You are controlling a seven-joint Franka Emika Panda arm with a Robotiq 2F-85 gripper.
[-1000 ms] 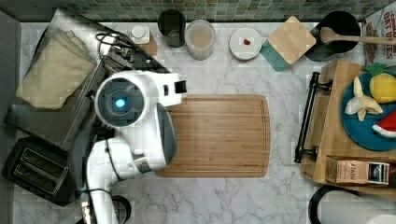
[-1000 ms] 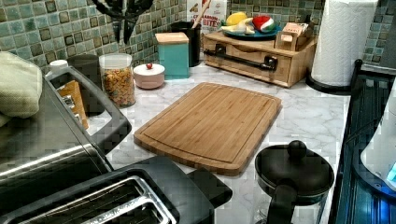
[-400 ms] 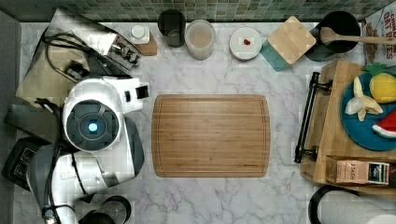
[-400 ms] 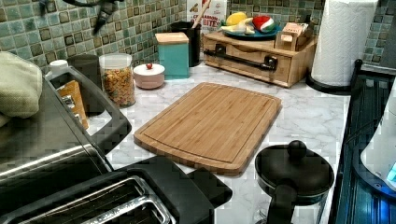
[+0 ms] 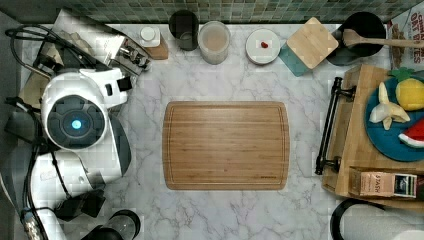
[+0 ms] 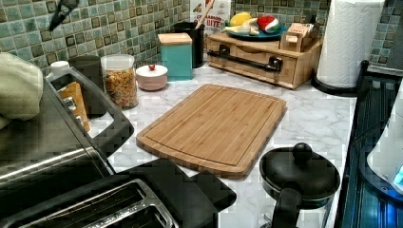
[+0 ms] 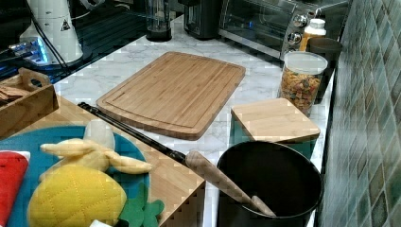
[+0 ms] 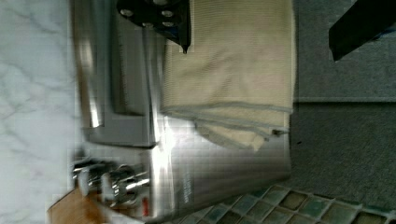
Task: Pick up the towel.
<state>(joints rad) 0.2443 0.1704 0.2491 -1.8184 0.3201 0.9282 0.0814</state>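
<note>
Our gripper (image 8: 261,32) is hanging above the towel (image 8: 229,70) with its two fingers spread wide, one dark fingertip (image 8: 180,28) over the towel's edge toward the toaster oven's front and the other out past the far edge, so the cloth sits in the gap and nothing is gripped yet. The towel is lying folded on the toaster oven's (image 8: 219,172) flat steel top, layered edges facing the knob end, which is presumably just where it got parked. From the left view we see it as a cream lump (image 6: 19,85) on that same oven top. In the top view the arm (image 5: 75,122) sits right over the oven. We'd guess the wide spread is there to straddle the folds before dropping down. The cutting board (image 5: 226,145) is well away from the oven, so it's no bother.
</note>
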